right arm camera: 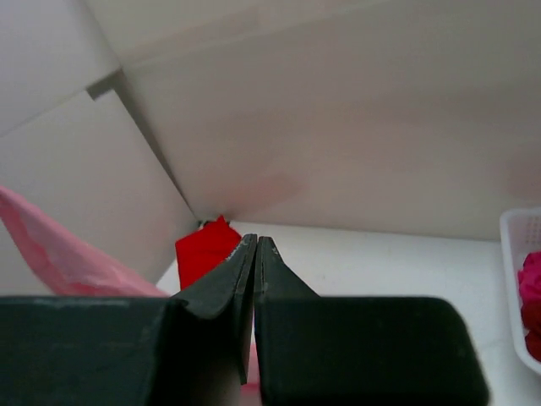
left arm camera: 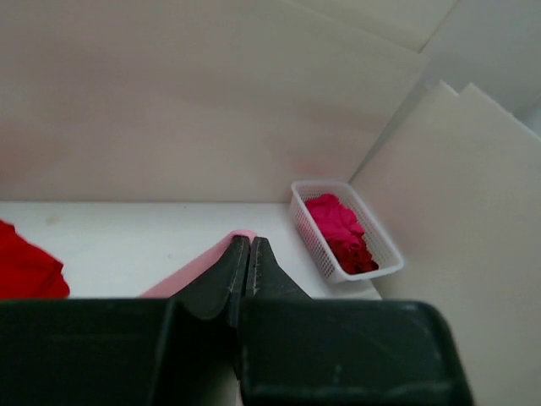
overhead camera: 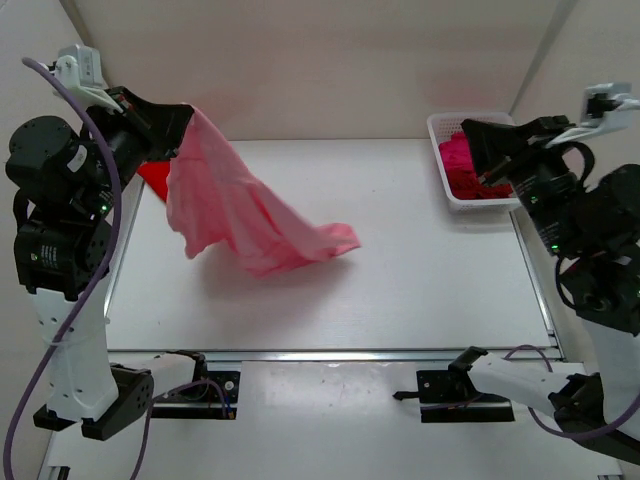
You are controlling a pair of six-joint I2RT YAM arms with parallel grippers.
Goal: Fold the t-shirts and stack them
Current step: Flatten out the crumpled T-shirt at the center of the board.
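The left gripper (overhead camera: pixel 186 122), raised at the far left, is clamped on one end of the light pink t-shirt (overhead camera: pixel 250 225). The shirt's long axis slopes down from those jaws and out to the right, with its free end resting on the table (overhead camera: pixel 420 290) near the middle. The right gripper (overhead camera: pixel 474 140), pressed together on nothing, hovers by the white basket (overhead camera: pixel 478 205) holding the magenta t-shirt (overhead camera: pixel 460 160). It sits to the right of that trailing end and is, I judge, the nearer arm to take it. The bright red t-shirt (overhead camera: pixel 152 178) lies on the table below the left gripper.
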